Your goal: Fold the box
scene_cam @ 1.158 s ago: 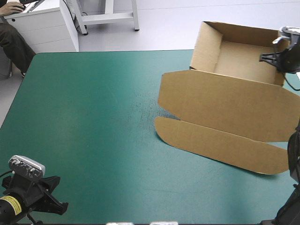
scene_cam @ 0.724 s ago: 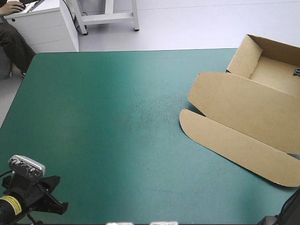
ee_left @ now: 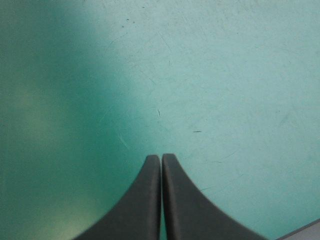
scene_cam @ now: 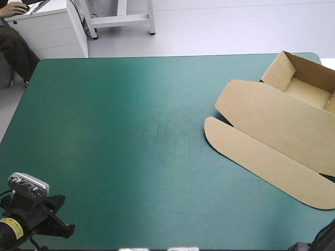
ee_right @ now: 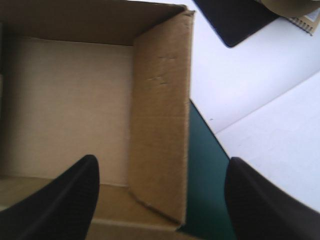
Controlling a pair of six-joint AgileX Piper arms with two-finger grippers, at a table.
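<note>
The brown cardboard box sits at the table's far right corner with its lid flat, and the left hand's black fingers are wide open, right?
No: the left hand is shut, its black fingers meeting in one point, as the left wrist view shows. The brown cardboard box does sit at the far right corner of the teal-green cover, lid flat.

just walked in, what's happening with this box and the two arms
The brown box sits at the table's far right corner as an open tray, its lid lying flat on the teal-green cover. The right end effector is open over one of the tray's side walls, gripping nothing. The left end effector is shut, over bare cover near the front left corner.
</note>
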